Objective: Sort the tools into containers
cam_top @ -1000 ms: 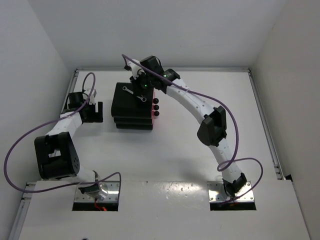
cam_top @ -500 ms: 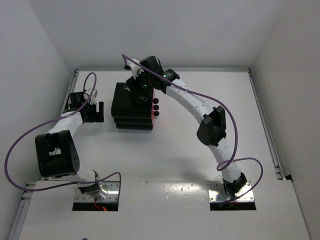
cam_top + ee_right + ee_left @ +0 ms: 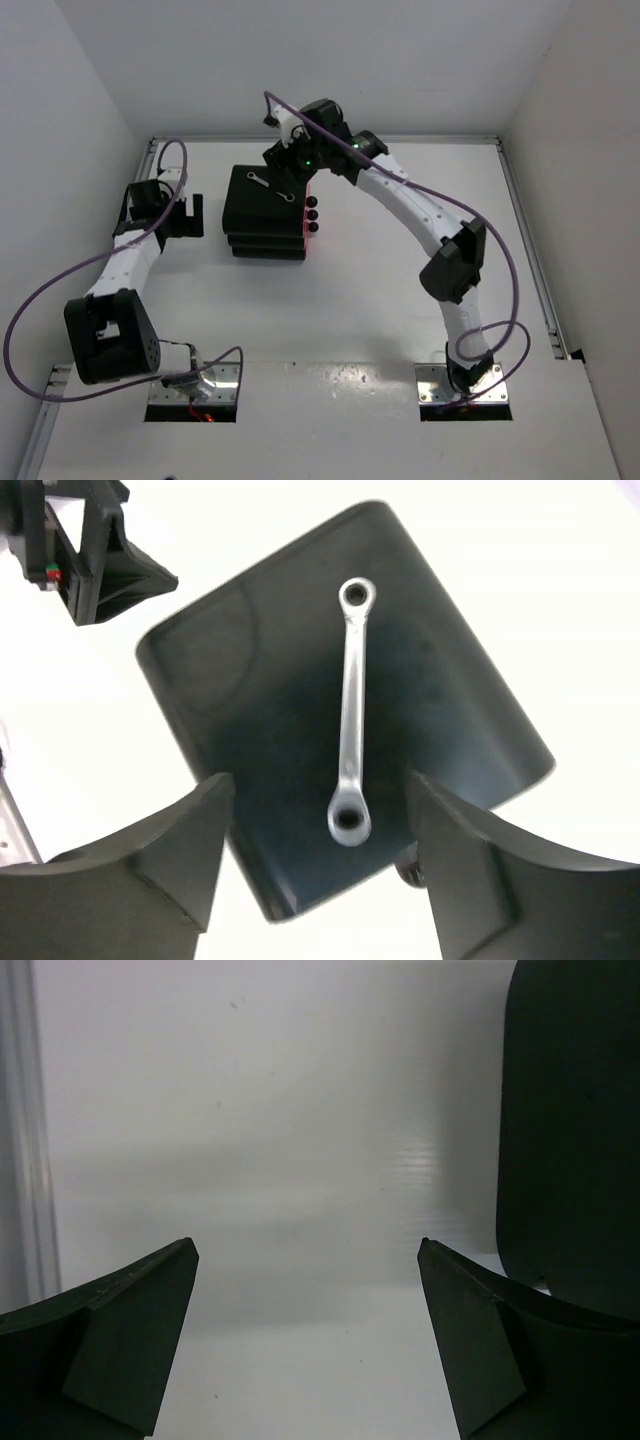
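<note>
Where the table (image 3: 360, 300) carries the black drawer unit (image 3: 262, 225) left of centre, the left gripper (image 3: 308, 1245) gapes wide and empty on its left. The right gripper (image 3: 320, 778) hovers above it, jaws apart and empty, over the thin silver wrench (image 3: 351, 705) lying on its top.

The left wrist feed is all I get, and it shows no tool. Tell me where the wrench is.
Observer: The wrench lies flat on top of the black drawer unit, in no drawer.
Operator: Report the right pincer.
Observer: The right pincer is open above the wrench, gripping nothing.
Operator: Locate the knobs.
Observer: The knobs are on the unit's side facing away from the left pincer.
</note>
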Motion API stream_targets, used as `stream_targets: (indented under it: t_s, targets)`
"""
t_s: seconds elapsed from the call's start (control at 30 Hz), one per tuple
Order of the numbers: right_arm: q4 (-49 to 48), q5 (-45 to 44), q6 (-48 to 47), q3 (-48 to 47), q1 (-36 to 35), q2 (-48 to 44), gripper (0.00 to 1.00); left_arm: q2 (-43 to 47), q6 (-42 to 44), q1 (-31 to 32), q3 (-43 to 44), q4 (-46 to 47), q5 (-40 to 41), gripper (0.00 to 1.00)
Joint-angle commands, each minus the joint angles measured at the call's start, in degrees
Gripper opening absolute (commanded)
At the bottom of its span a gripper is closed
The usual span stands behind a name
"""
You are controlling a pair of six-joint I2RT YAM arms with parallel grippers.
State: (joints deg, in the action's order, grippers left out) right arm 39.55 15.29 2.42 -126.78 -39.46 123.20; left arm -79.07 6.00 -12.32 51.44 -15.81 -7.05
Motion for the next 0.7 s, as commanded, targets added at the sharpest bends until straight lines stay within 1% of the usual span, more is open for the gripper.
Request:
stream_targets:
  t_s: [0.0, 0.03, 0.07, 0.1, 0.13, 0.17, 0.2, 0.23, 0.27, 0.3, 0.33, 0.37, 0.4, 0.43, 0.47, 0.53, 0.6, 0.67]
  targets:
    - [-1.9, -2.4, -0.6, 3.1, 2.3, -10.9, 0.74, 7.0, 1.2, 0.0, 0.8, 1.1, -0.9, 0.99]
    - [-1.9, -1.7, -1.4, 5.4, 4.1, -12.8, 0.77, 7.8, 1.2, 0.0, 0.2, 1.1, -1.4, 0.99]
    - [-3.0, -1.7, -1.4, 11.8, 5.3, -17.7, 0.8, 8.6, 1.2, -0.5, -0.3, 1.1, -1.4, 0.99]
    - [-4.1, -1.1, -1.4, 15.6, 6.7, -20.4, 0.85, 9.2, 1.2, -0.5, -0.3, 1.1, -2.9, 0.99]
    - [-5.2, -1.1, -1.4, 22.0, 8.1, -23.1, 0.85, 10.4, 0.7, -0.5, -0.8, 1.1, -2.9, 0.99]
    - [-5.9, -1.1, -1.4, 24.7, 11.4, -25.4, 0.86, 10.9, 0.7, -0.5, -1.6, 0.6, -3.4, 0.99]
    - [-5.9, -2.2, -1.4, 27.1, 13.3, -29.6, 0.86, 11.6, 0.7, -0.5, -1.6, 0.6, -4.1, 0.99]
    - [-5.9, -2.2, -1.4, 29.4, 15.2, -31.4, 0.86, 12.1, 0.0, -0.5, -2.2, 0.6, -4.1, 0.99]
    - [-5.9, -2.2, -1.4, 34.4, 19.4, -33.4, 0.86, 13.1, 0.0, -0.5, -2.2, 0.0, -4.7, 0.99]
    - [-6.4, -0.9, -1.4, 37.6, 21.8, -35.4, 0.86, 13.1, -0.5, -0.5, -2.8, 0.0, -4.7, 0.99]
    - [-7.0, -0.9, -2.2, 44.6, 24.1, -39.8, 0.86, 14.0, -0.6, -1.1, -2.8, 0.0, -5.3, 0.99]
    - [-8.3, -0.9, -3.1, 48.3, 27.5, -42.0, 0.86, 15.1, -0.6, -1.1, -2.8, -0.5, -5.3, 0.99]
    - [-9.2, -1.4, -3.9, 51.9, 29.1, -44.2, 0.86, 15.8, -0.6, -1.7, -3.4, -0.5, -5.3, 0.99]
    - [-9.9, -2.4, -5.6, 58.5, 30.7, -47.8, 0.86, 16.4, 0.1, -1.7, -3.5, -0.5, -5.3, 0.99]
    - [-10.5, -2.9, -6.3, 61.4, 33.5, -49.4, 0.86, 17.5, 0.1, -1.7, -4.0, -0.5, -5.3, 0.99]
    - [-11.1, -2.9, -7.9, 68.4, 36.3, -51.6, 0.86, 18.2, 0.7, -1.7, -4.0, -1.1, -4.6, 0.99]
    - [-11.1, -1.6, -8.6, 72.8, 39.5, -53.8, 0.86, 19.0, 1.9, -1.7, -5.8, -1.1, -4.1, 0.99]
    - [-11.1, -0.5, -9.3, 74.7, 41.0, -54.3, 0.86, 19.8, 2.4, -1.7, -6.7, -0.5, -4.1, 0.99]
